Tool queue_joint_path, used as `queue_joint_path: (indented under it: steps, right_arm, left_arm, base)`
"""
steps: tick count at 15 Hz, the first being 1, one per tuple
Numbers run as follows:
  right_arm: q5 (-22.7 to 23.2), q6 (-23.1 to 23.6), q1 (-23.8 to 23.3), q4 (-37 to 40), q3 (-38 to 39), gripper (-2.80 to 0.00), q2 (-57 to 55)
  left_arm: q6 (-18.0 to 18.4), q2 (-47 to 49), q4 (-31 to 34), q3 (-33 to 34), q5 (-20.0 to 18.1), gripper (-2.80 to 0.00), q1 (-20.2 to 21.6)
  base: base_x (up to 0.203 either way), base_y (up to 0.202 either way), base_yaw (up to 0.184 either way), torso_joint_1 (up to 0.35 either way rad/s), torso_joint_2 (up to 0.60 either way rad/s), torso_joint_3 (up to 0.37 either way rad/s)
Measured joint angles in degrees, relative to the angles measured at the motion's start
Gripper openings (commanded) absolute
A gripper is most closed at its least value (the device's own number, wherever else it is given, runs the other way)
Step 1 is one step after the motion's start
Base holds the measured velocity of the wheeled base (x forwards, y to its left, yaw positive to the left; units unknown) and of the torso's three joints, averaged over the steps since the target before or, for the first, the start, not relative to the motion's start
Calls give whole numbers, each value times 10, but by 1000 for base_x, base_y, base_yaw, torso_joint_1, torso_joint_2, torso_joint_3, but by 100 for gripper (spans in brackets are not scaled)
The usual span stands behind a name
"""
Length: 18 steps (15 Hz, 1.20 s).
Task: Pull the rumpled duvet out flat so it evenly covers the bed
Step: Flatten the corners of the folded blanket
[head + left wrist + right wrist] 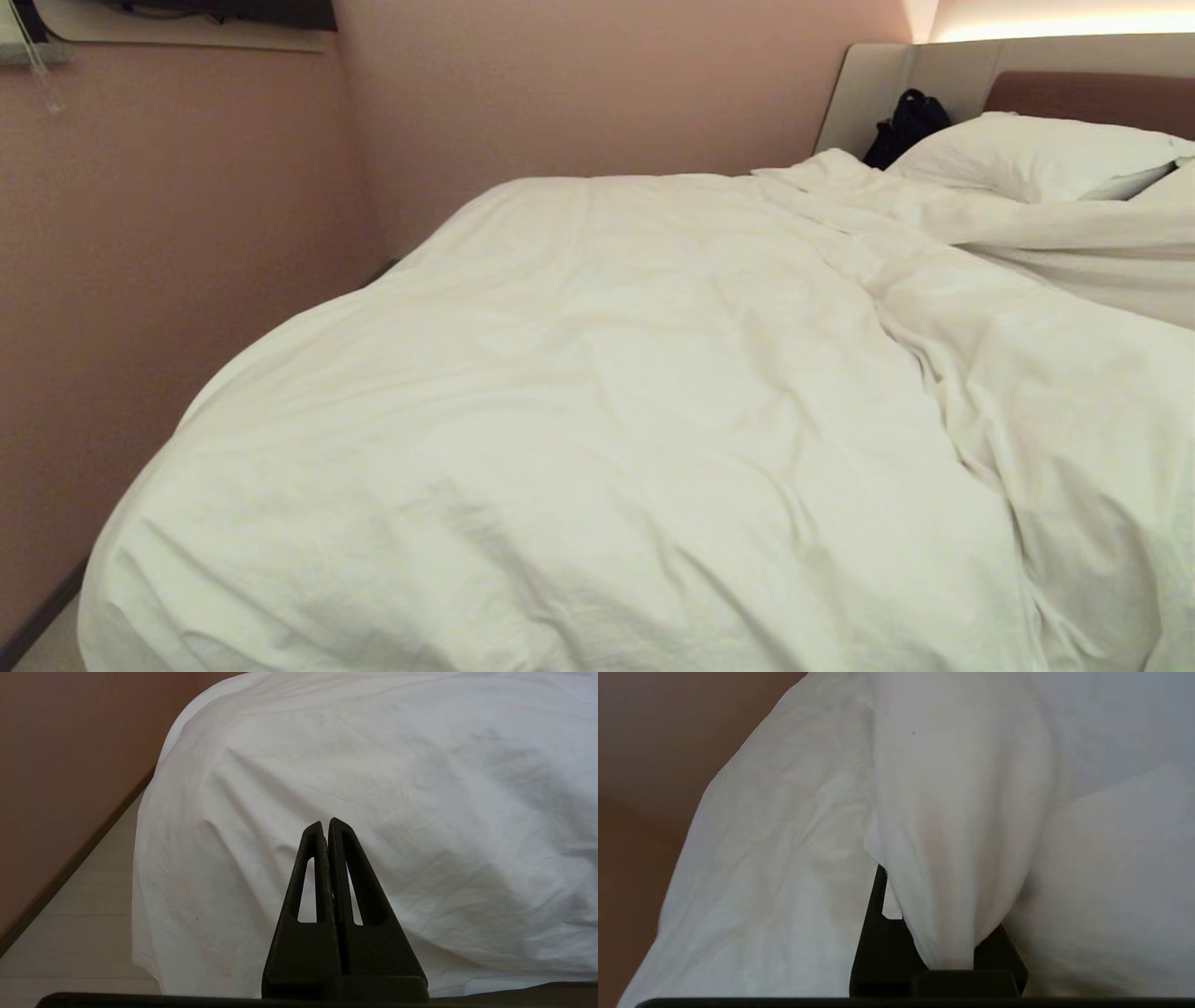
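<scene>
Duvet (597,401) heaped over bed (873,89), hanging off foot, ridge of folds toward pillow (1027,154) side. Right gripper (934,933) clamped on bunched duvet fold, out of head view. Left gripper (327,826) parked near foot-end overhang, jaws together, empty. Step in hand: dragging gathered fabric. Next likely needs steady outward pull, release once flat.

Creased matt cotton duvet (597,392)
</scene>
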<state>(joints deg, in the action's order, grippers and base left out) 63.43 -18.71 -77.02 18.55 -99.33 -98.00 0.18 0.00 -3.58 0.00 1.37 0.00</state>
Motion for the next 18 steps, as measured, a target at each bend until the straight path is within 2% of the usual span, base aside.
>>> queue_joint_path:
  steps: [4,7,13,16,18]
  right_arm:
    - [-22,16,135,70,132,-280,130]
    - [-63,15,236,102,211,-280,208]
    - [-158,12,373,117,316,-280,295]
    - [-224,25,455,111,376,-280,310]
    - [-271,41,482,111,403,-280,306]
  left_arm:
    - [0,0,0,0,0,-280,0]
    - [0,0,0,0,0,-280,0]
    - [0,0,0,0,0,-280,0]
    - [0,0,0,0,0,-280,0]
    - [0,0,0,0,0,-280,0]
  base:
    - [0,0,0,0,0,0]
    - [0,0,0,0,0,0]
    - [0,0,0,0,0,0]
    - [0,0,0,0,0,0]
    - [0,0,0,0,0,0]
